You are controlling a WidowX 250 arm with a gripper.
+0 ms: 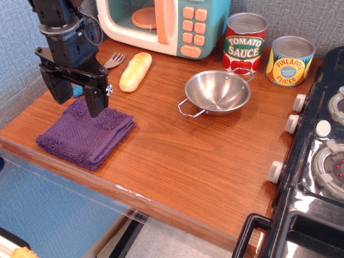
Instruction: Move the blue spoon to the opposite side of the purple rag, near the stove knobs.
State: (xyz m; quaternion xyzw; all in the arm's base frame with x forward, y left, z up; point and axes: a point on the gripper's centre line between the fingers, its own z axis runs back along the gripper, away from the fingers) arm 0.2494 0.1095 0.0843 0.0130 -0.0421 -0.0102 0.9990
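The blue spoon lies at the back left of the wooden table; its silver pronged head (114,59) sticks out beside the arm, and a small piece of blue handle (78,90) shows between the fingers. The rest of the handle is hidden by the arm. My gripper (77,95) is open, with its two black fingers (97,100) wide apart on either side of the handle, just above the back edge of the purple rag (86,135). The stove knobs (292,123) line the edge of the black stove (309,215) at the far right.
A yellow bread roll (135,71) lies next to the spoon's head. A steel bowl (217,91) sits mid-table. A tomato sauce can (244,44), a pineapple can (290,61) and a toy microwave (166,24) stand at the back. The table's front edge (134,196) runs diagonally.
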